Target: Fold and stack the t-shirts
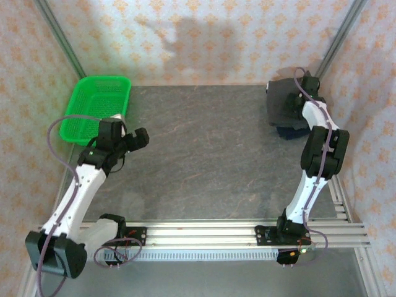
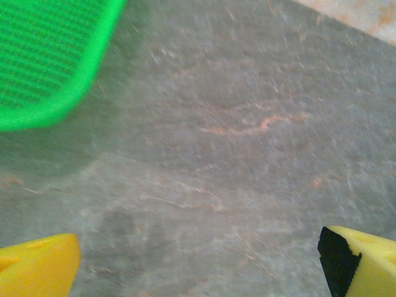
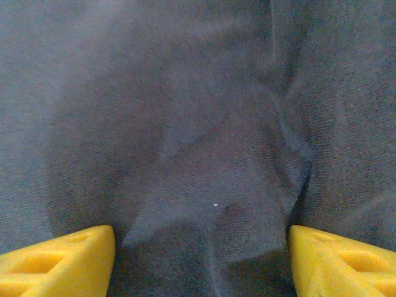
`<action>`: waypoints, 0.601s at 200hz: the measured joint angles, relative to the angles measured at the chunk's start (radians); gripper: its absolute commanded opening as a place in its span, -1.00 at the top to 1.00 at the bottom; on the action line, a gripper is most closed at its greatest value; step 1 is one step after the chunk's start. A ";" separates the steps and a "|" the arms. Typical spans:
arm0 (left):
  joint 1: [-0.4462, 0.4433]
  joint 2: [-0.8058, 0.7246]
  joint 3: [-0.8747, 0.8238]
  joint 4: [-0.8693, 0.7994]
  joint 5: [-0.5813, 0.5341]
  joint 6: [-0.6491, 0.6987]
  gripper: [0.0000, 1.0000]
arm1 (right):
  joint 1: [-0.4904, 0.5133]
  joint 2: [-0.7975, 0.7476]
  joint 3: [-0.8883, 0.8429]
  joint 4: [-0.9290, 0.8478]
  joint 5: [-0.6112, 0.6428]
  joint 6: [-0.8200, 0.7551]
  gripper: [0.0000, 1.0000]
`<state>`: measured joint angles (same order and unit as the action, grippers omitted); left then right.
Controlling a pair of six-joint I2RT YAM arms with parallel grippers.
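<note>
A folded dark charcoal-brown t-shirt (image 1: pixel 283 105) lies in the back right corner of the table, on top of a navy blue t-shirt (image 1: pixel 288 131) whose edge peeks out at the front. My right gripper (image 3: pixel 202 263) hovers directly over the dark cloth (image 3: pixel 198 124), its yellow fingers (image 3: pixel 62 260) spread wide apart and gripping nothing. The cloth below it is wrinkled, with a loose fold. My left gripper (image 1: pixel 137 137) hangs over the bare table at the left, near the basket. In the left wrist view that gripper (image 2: pixel 198 269) is open, with nothing between its fingers (image 2: pixel 365 260).
A green plastic mesh basket (image 1: pixel 99 106) stands at the back left; its corner (image 2: pixel 49 68) lies close ahead of the left gripper. The grey stone-patterned tabletop (image 1: pixel 204 148) stretches between the arms. Patterned walls enclose the table, and an aluminium rail (image 1: pixel 204 232) runs along the near edge.
</note>
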<state>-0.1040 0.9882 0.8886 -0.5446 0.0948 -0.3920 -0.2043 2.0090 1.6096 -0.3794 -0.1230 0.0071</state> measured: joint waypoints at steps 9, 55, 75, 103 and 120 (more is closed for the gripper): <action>0.000 -0.044 -0.041 0.026 -0.040 0.018 -1.00 | -0.002 -0.001 -0.016 0.002 0.000 0.011 -0.64; 0.000 -0.192 -0.218 0.138 -0.293 0.102 -1.00 | 0.000 -0.109 -0.075 0.006 -0.001 0.056 -0.99; 0.000 -0.194 -0.294 0.224 -0.377 0.142 -1.00 | 0.008 -0.249 -0.179 0.033 0.000 0.057 -0.99; 0.000 -0.189 -0.415 0.357 -0.444 0.192 -1.00 | 0.035 -0.471 -0.388 0.102 0.003 0.072 -0.99; 0.001 -0.164 -0.467 0.451 -0.451 0.231 -1.00 | 0.080 -0.595 -0.539 0.150 0.031 0.072 -0.99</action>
<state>-0.1032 0.8238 0.4217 -0.0933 -0.3565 -0.1612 -0.1238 1.4136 1.0710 -0.2291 -0.0921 0.0792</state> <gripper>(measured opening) 0.998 0.993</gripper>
